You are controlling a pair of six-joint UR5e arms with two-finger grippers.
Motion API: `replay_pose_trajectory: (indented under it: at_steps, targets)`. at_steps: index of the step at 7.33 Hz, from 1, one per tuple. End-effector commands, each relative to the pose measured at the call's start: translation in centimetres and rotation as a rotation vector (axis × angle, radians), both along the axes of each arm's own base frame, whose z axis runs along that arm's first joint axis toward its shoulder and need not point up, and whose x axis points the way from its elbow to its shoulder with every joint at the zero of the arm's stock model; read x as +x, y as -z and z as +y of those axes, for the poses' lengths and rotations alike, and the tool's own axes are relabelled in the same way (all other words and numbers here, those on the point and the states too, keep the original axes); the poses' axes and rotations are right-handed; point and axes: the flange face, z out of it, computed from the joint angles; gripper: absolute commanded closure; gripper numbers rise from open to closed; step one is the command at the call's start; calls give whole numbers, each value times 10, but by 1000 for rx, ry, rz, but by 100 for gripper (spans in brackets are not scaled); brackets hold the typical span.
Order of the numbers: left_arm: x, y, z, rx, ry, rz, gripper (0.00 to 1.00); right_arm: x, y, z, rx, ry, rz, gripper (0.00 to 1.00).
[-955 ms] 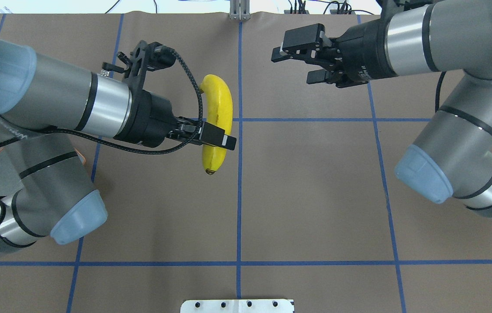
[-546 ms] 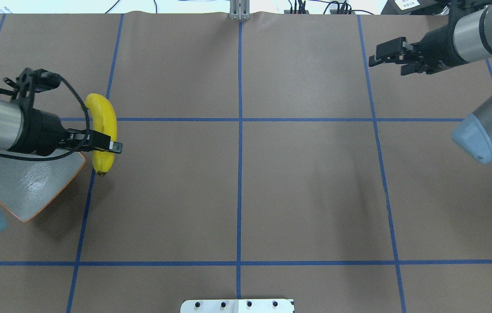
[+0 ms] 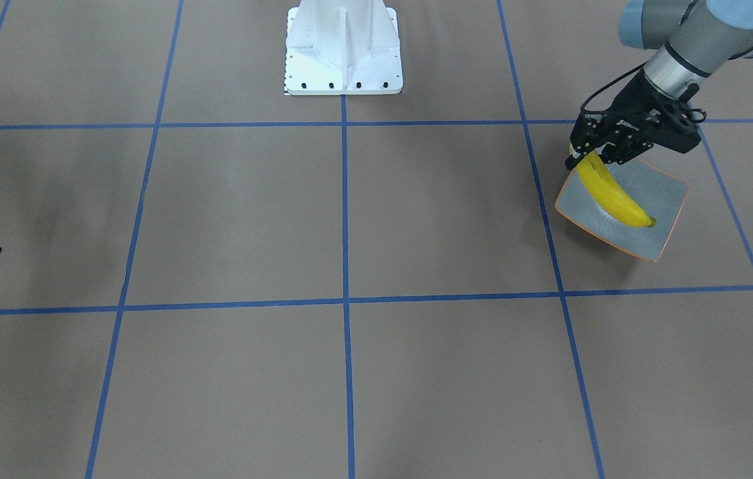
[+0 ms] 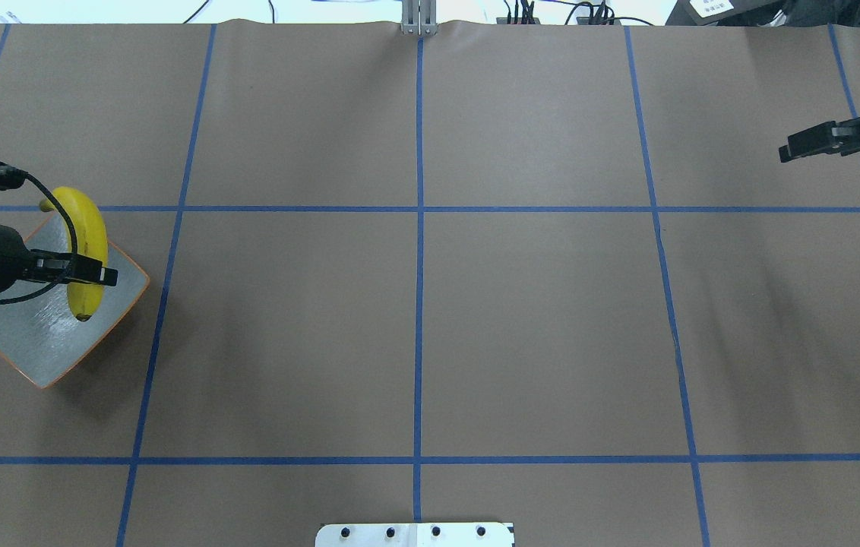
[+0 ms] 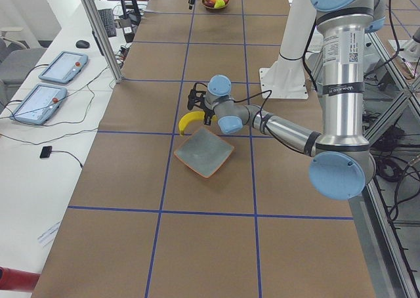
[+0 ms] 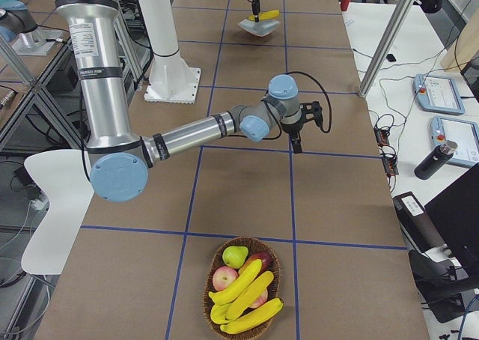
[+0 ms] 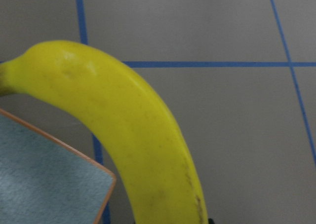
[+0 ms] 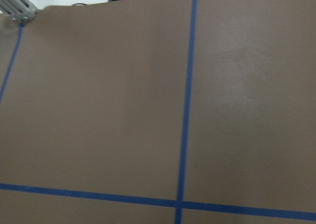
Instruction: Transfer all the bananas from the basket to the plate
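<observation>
A banana (image 4: 93,230) is being pinched towards its dark tip by the jaws of the left gripper (image 4: 93,274), which is being held out level over the square grey-green plate (image 4: 41,346). The banana is being carried above the plate's right half as seen from overhead, with its dark tip over the glossy face and its stem end being held out past the plate's far orange rim. Whether the tip is touching the plate cannot be told. The plate is being borne by the brown counter (image 4: 415,319) at the robot's far left, just beyond a blue tape line (image 4: 153,342).

The right gripper (image 4: 793,149) is being held above the counter at the far right, well apart from the plate; whether its jaws are spread or pressed together cannot be told. At that end of the counter, three more bananas (image 6: 244,286) are being held in a wicker basket (image 6: 278,269), piled with a pear (image 6: 235,255) and apples (image 6: 224,277).
</observation>
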Motion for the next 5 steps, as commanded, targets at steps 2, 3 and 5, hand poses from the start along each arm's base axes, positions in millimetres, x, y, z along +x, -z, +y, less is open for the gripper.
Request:
replay_pose_trajectory:
  at_steps: [2,3,5]
  targets:
    - [-11,-61,6,38,-20,-132,83,93,-82,22,52,132,180,0]
    - [-17,-73,13,82,-54,-166,63,111,-99,22,63,170,208,0]
    - [-27,-91,23,169,-128,-219,33,143,-141,26,78,241,191,0]
